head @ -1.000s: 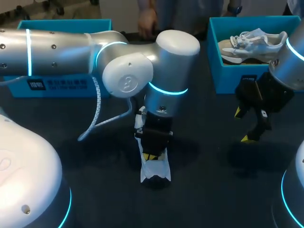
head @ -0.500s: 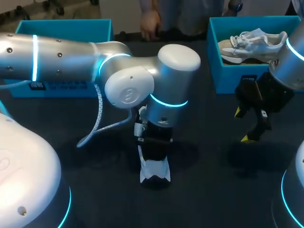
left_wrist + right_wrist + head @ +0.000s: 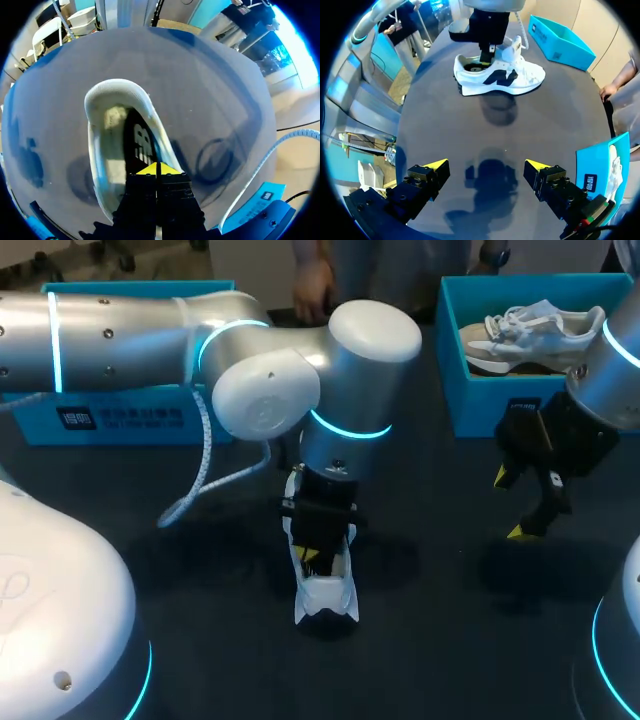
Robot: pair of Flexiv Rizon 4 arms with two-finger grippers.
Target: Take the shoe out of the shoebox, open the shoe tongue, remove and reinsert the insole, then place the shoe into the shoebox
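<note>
Shoe (image 3: pixel 326 600) set upright, heel toward the robot and toe away. Left gripper (image 3: pixel 158 168) closed inside its opening — right gripper (image 3: pixel 486 164) held open.

A second pale laced sneaker (image 3: pixel 530 330) lies toward the far right corner of the dark table (image 3: pixel 440 640).

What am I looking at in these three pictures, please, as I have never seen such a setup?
This is a robot with two arms at a dark table. One picture looks down from above and behind; the other two come from cameras on each wrist, looking along the jaws. A white shoe stands on the table. The left arm points down into its opening, jaws closed; whether they pinch the insole is hidden. The right arm hangs over bare table, jaws wide open, holding nothing. A blue shoebox at the far right holds a second shoe; another blue box sits far left.
</note>
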